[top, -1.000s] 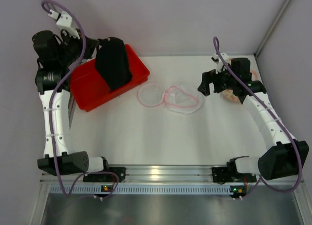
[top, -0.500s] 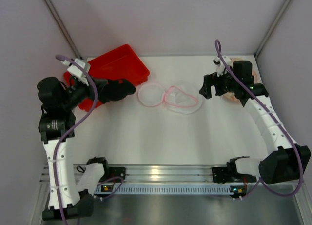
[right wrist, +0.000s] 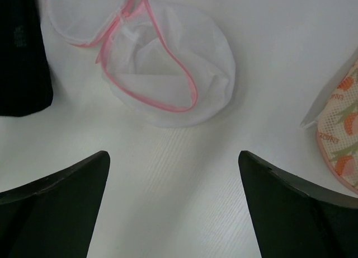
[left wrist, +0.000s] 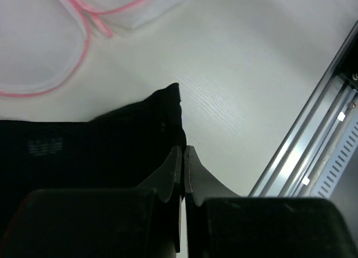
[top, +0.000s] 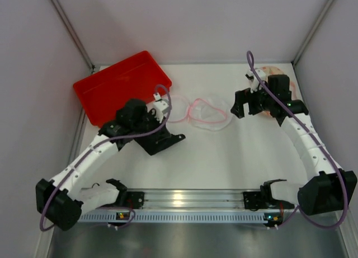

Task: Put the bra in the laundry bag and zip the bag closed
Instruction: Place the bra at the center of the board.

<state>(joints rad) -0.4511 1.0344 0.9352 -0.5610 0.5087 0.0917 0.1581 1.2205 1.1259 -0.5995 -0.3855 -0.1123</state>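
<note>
While your left gripper [left wrist: 183,157] pinches the bra [left wrist: 84,151], fingers clamped tight on a fold of the soft, plain black cloth, the garment sits just left of and nearer than the laundry bag [right wrist: 168,67]. You are in the carry-over step, with nothing in the bag yet. Your right gripper [right wrist: 173,157] hovers just right of the bag, fingers spread wide and empty; next, I judge, it must lift the pink rim of that limp, round white mesh so the floppy cloth slides in.

One bra [left wrist: 84,151], one laundry bag [right wrist: 168,67], one red tray [top: 120,84], one peach patterned piece [right wrist: 341,135].
</note>
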